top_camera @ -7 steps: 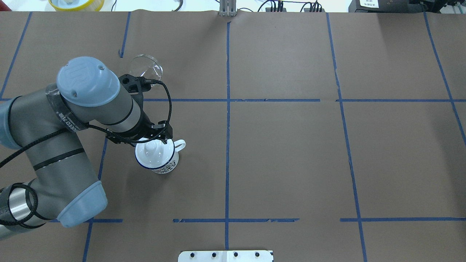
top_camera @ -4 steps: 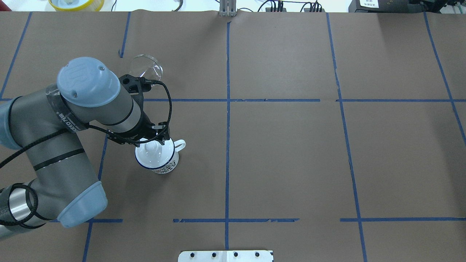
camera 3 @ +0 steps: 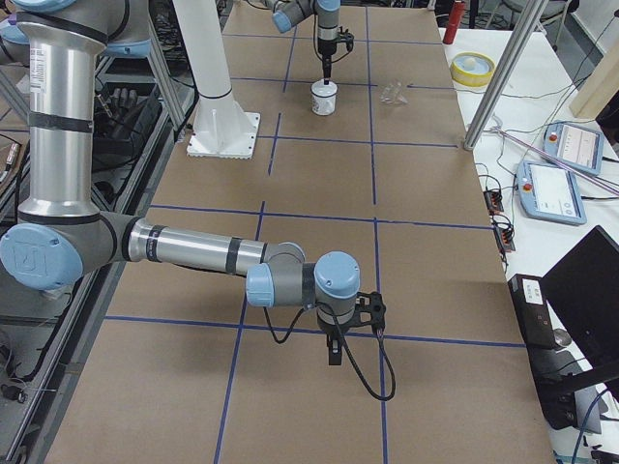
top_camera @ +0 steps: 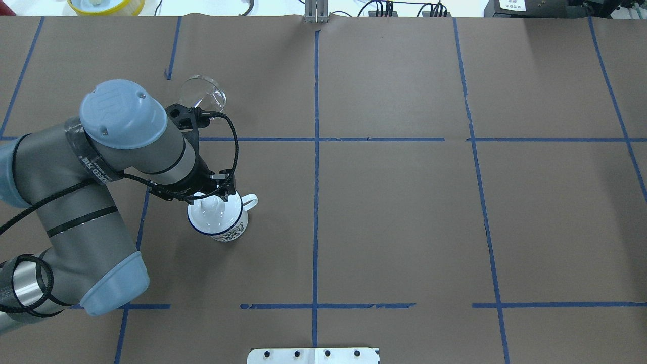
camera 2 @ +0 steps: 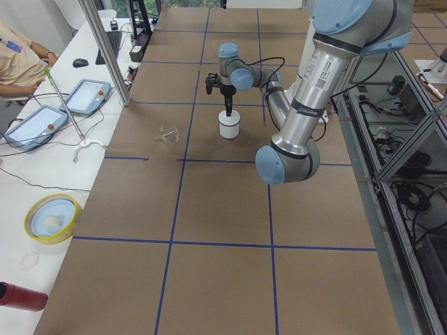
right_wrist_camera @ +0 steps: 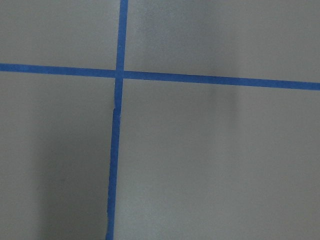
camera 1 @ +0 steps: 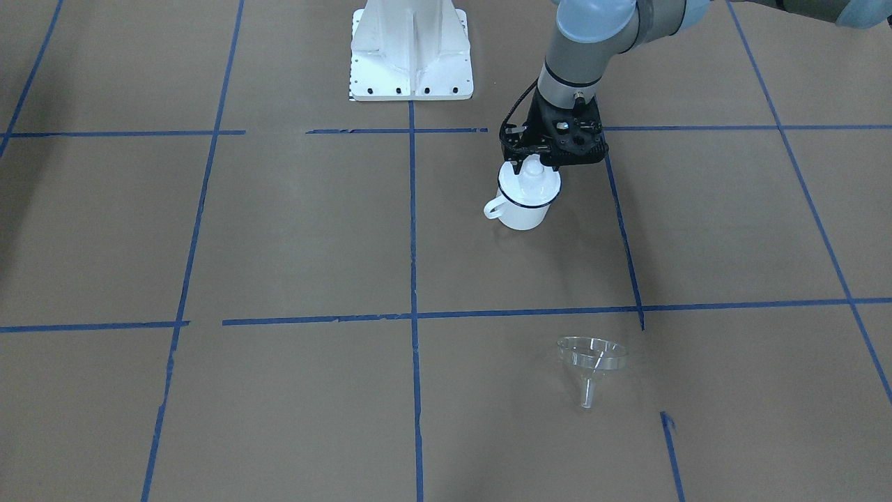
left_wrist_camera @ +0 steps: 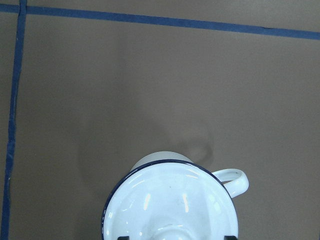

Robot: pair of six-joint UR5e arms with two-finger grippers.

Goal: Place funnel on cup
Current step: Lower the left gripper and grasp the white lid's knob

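The cup (top_camera: pixel 228 230) is a white enamel mug with a dark blue rim, and a white domed lid (top_camera: pixel 211 215) with a knob sits on it. My left gripper (top_camera: pixel 215 196) hangs right over the lid. In the left wrist view its fingertips (left_wrist_camera: pixel 123 237) stand apart on either side of the knob, open. The clear funnel (top_camera: pixel 203 92) lies tilted on the table beyond the mug, partly behind my left wrist. It shows whole in the front view (camera 1: pixel 592 357). My right gripper (camera 3: pixel 334 350) hovers low over bare table far away. I cannot tell whether it is open or shut.
The robot's white base plate (camera 1: pixel 411 52) stands behind the mug in the front view. Blue tape lines (top_camera: pixel 316 151) cross the brown table cover. A yellow-rimmed bowl (top_camera: pixel 106 5) sits past the table's far edge.
My left gripper has closed partway over the lid's knob. The mug, lid and funnel have not moved.
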